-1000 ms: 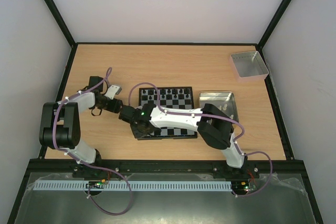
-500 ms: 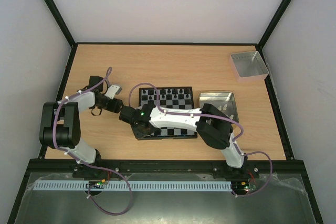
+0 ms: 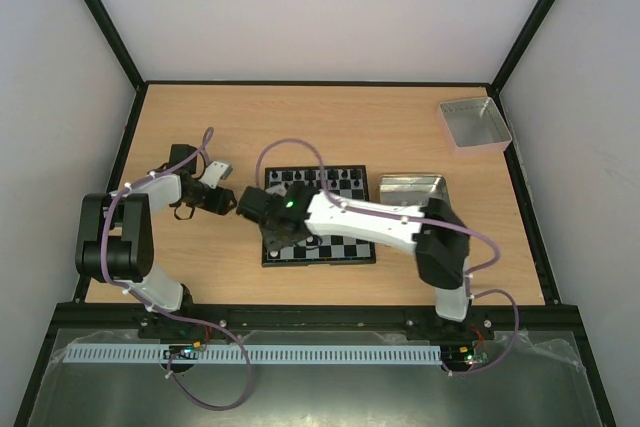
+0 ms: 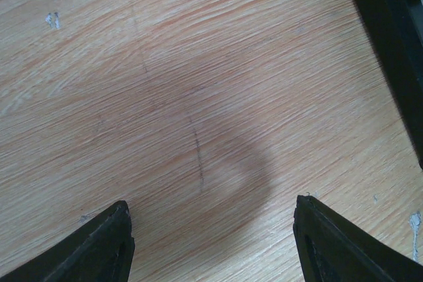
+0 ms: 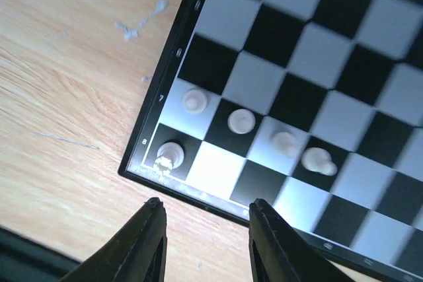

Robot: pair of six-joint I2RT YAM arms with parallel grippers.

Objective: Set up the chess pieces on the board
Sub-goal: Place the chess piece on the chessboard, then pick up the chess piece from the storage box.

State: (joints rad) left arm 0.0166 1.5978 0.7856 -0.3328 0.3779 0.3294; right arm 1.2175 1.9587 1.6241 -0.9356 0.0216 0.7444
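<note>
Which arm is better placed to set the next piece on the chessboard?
Right. The right tool hangs open at the chessboard corner holding white pieces; the left tool is open over the table beside the board.

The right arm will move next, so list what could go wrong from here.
1. The right gripper hangs open beside the corner piece; a sideways swing could topple it or the white pieces next to it.
2. The right arm lies across the board; dropping lower could sweep pieces.
3. The left gripper sits close by at the board's left edge; the two grippers could collide.
</note>
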